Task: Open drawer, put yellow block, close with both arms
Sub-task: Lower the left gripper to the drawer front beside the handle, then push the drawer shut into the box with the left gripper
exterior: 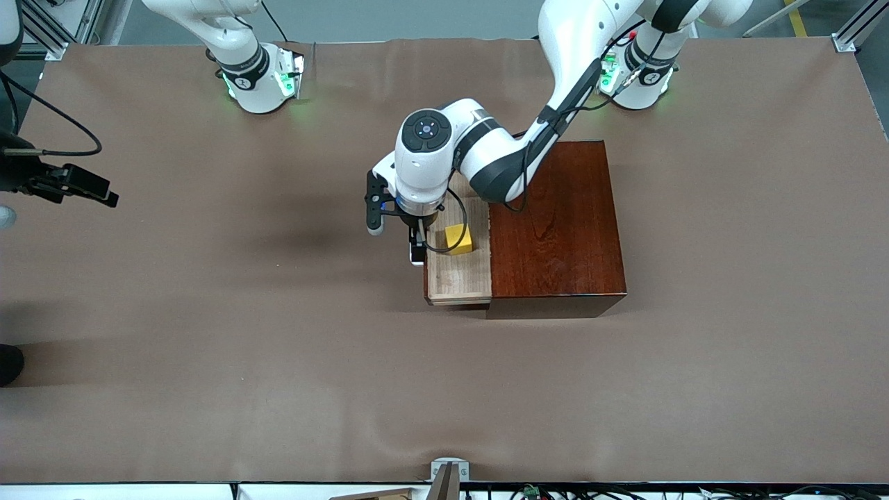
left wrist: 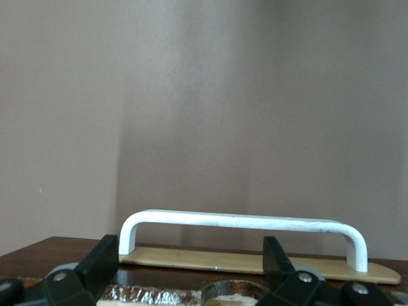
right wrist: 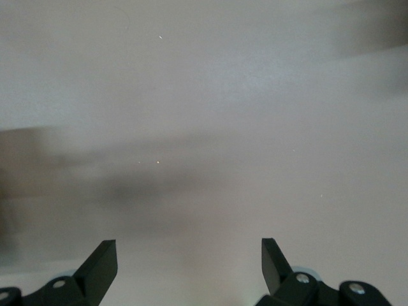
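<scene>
The drawer [exterior: 458,274], a pale light-wood tray, stands pulled partway out of the dark reddish-brown wooden box [exterior: 555,229] toward the right arm's end of the table [exterior: 208,347], which is covered in brown cloth. The yellow block [exterior: 458,239] lies inside the open drawer, close to the box's face. The left arm [exterior: 486,149] reaches from its green-lit base across the top of the box, and the left gripper [exterior: 417,251] hangs at the drawer's front edge; in the left wrist view its fingers [left wrist: 102,261] stand spread apart with the white U-shaped bar handle [left wrist: 245,221] just past their tips, not pinched. The handle sits on a pale wood strip against the drawer's front. The right arm [exterior: 239,52] moves slowly, its base and wrist end showing in the front view; the right gripper [right wrist: 189,264] appears there at the left edge and in its own wrist view, its fingers [right wrist: 102,258] spread wide over bare brown cloth, holding nothing. No readable brand, label or lettering shows; there is only a small round mark on each arm's base band, too small to read.
</scene>
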`<act>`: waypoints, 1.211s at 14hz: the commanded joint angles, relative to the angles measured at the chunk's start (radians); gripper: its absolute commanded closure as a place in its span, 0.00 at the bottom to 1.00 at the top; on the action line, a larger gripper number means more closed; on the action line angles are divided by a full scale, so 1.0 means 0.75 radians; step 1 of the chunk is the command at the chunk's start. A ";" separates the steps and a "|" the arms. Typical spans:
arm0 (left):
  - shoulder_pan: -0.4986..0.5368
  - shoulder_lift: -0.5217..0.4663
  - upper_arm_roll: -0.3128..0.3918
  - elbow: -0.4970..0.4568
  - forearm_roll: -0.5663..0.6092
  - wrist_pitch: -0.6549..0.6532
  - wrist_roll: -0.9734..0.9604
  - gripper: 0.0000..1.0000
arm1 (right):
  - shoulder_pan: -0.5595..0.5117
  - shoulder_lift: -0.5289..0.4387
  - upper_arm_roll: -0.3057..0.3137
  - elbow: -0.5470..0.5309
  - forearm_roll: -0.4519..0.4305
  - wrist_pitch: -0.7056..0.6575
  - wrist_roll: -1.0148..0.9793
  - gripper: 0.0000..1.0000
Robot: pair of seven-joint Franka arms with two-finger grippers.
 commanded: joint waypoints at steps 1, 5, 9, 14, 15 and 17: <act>-0.013 0.030 0.008 0.037 0.066 -0.001 0.030 0.00 | 0.004 -0.020 0.001 0.051 -0.037 -0.038 0.031 0.00; -0.011 0.010 0.008 0.039 0.070 -0.081 0.039 0.00 | 0.008 -0.022 -0.003 0.055 -0.065 -0.022 0.023 0.00; 0.002 -0.021 0.014 0.039 0.074 -0.262 0.041 0.00 | 0.001 -0.018 -0.003 0.053 -0.065 -0.022 0.017 0.00; 0.002 -0.041 0.014 0.037 0.219 -0.402 0.049 0.00 | 0.012 -0.014 0.001 0.055 -0.059 -0.028 0.013 0.00; -0.004 -0.037 0.014 0.037 0.252 -0.434 0.051 0.00 | 0.020 -0.014 0.001 0.057 -0.057 -0.028 0.017 0.00; -0.008 -0.031 0.012 0.035 0.346 -0.496 0.059 0.00 | 0.028 -0.004 0.001 0.071 -0.061 -0.034 0.019 0.00</act>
